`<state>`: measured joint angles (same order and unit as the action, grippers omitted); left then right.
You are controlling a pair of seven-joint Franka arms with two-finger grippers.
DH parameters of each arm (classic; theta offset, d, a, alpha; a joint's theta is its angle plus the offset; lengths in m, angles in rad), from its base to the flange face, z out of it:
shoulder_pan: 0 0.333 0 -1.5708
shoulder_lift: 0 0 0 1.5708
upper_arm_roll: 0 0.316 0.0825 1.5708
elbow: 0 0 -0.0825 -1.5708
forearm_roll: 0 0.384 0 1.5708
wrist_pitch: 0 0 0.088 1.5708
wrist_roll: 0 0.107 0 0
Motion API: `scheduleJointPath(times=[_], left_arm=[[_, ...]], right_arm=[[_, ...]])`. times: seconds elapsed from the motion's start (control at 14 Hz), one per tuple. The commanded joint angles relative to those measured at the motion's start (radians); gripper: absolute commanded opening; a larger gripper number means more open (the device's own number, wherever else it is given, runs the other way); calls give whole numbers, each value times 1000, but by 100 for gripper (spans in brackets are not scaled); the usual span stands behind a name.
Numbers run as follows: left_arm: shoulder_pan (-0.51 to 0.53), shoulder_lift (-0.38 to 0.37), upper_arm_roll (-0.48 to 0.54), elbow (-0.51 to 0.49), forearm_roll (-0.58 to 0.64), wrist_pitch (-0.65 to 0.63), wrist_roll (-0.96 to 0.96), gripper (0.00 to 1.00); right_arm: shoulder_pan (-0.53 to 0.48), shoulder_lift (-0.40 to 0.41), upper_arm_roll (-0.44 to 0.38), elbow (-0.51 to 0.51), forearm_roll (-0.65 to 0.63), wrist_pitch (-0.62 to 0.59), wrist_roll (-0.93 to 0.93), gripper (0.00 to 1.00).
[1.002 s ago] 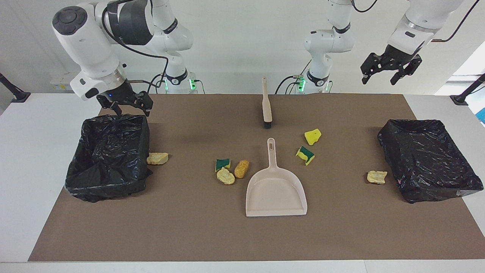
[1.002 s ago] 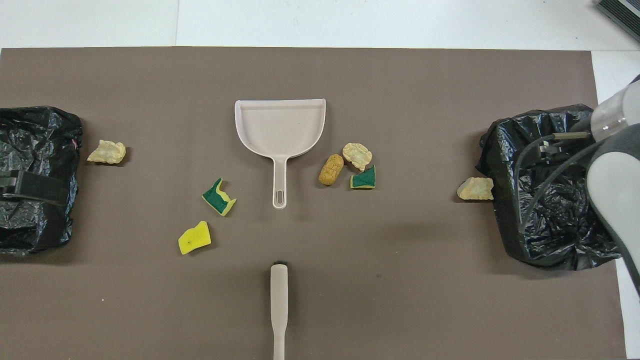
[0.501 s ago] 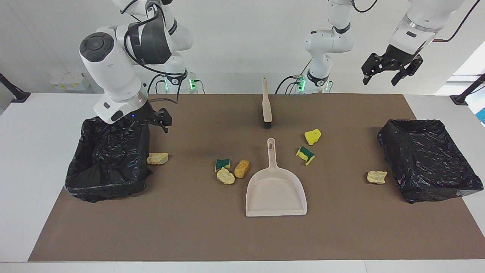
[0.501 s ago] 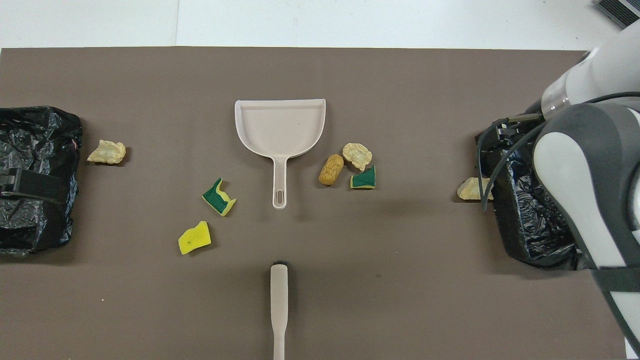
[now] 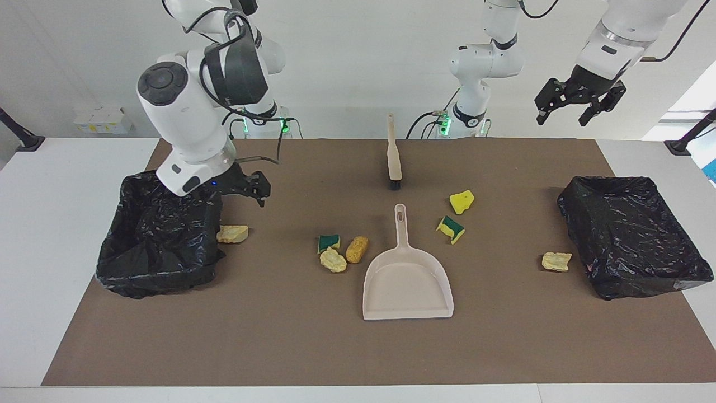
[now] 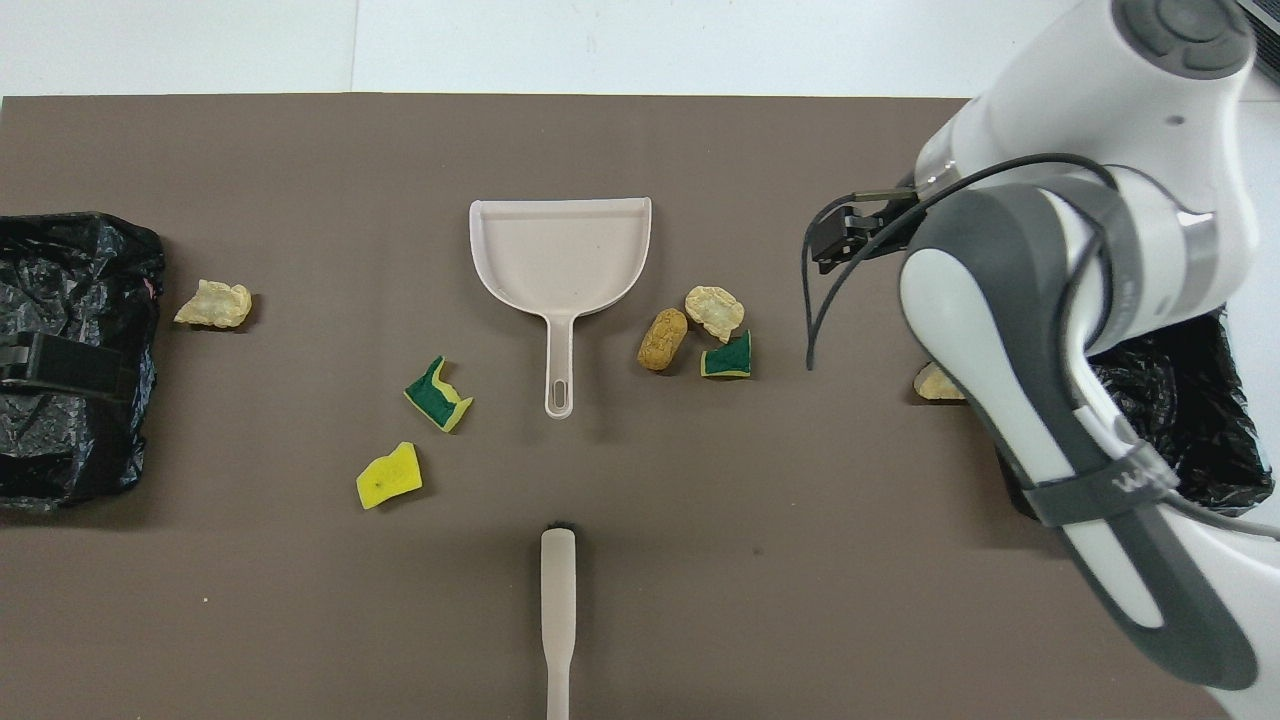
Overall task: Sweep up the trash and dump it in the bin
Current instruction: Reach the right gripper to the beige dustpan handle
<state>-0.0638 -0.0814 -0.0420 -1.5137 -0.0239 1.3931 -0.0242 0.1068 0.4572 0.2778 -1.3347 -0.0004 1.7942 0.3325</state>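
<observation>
**A:** What is your right end effector holding?

**B:** Nothing. My right end effector [image 5: 254,189] hangs well above the brown mat [image 5: 313,347] on the desk, fingers spread. It is just beside a corner of the bagged bin [image 5: 159,246] at that arm's end. My left end effector [image 5: 570,109] waits high above the second bin [image 5: 632,235], also spread and empty.

**A:** And the trash?

**B:** The trash [image 5: 338,253] is all on the mat, none of it in a bin yet. The tan chunk [image 5: 232,233] lies off to the side of my right end effector, right against the bag. A cluster of three lies toward the middle, beside the dustpan [image 5: 407,285]. Two yellow pieces [image 5: 462,201] lie by the dustpan's handle toward my left arm's end, and one more chunk lies just beside the second bin.

**A:** Why is it laid out that way?

**B:** I judge it suits one tool per arm. The brush [image 5: 393,154] and the dustpan both point their handles at me, ready to grasp.

**A:** What are the materials like?

**B:** The chunks are torn sponge, ragged and light, so I expect them to tumble under the bristles. The dustpan looks like rigid, smooth plastic with a flat lip. The bin bags are glossy, crinkled film.
</observation>
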Motion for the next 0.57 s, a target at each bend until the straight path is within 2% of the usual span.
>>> scheduleJointPath(times=[0.0, 0.21, 0.5], left_arm=[[-17, -18, 2, -23, 13, 3, -48, 100], [-19, -26, -1, -43, 9, 7, -45, 100], [-60, -69, -1, -155, 6, 70, -45, 100]], right_arm=[[37, 57, 3, 38, 2, 62, 86, 100], [95, 98, 0, 40, 2, 145, 193, 100], [140, 107, -5, 31, -13, 163, 261, 100]])
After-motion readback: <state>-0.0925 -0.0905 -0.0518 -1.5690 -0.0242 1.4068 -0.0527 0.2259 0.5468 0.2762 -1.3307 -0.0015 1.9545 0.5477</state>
